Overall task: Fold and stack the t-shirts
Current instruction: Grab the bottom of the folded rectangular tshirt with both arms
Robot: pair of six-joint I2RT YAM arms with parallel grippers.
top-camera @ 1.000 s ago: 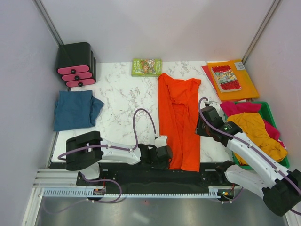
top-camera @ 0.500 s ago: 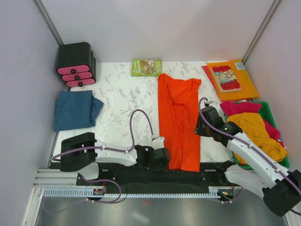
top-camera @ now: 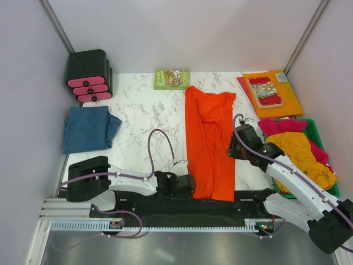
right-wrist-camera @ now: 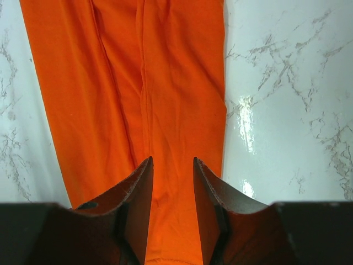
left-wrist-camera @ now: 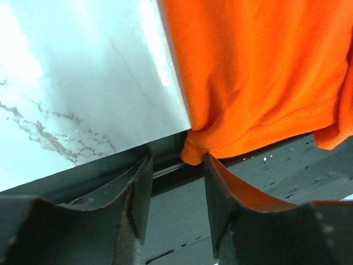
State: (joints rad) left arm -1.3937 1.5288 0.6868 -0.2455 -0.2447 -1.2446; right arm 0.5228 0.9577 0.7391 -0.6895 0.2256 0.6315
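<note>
Four shirts, one orange shirt (top-camera: 209,143) stretched beneath the right gripper (right-wrist-camera: 172,193), fingers spread and empty, hem corner just ahead of the left gripper (left-wrist-camera: 176,182), likewise parted, one teal shirt (top-camera: 88,128) far to its left, one yellow shirt (top-camera: 300,152) right of the right gripper, one pink shirt (top-camera: 278,126) partly buried under it

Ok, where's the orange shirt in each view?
Top external: orange shirt, a long strip mid-table, hem at the near edge.
Left wrist: upper right, hem hanging over the table edge.
Right wrist: upper left and centre.
Shared landmark: the marble table along the shirt's long edge.
</note>
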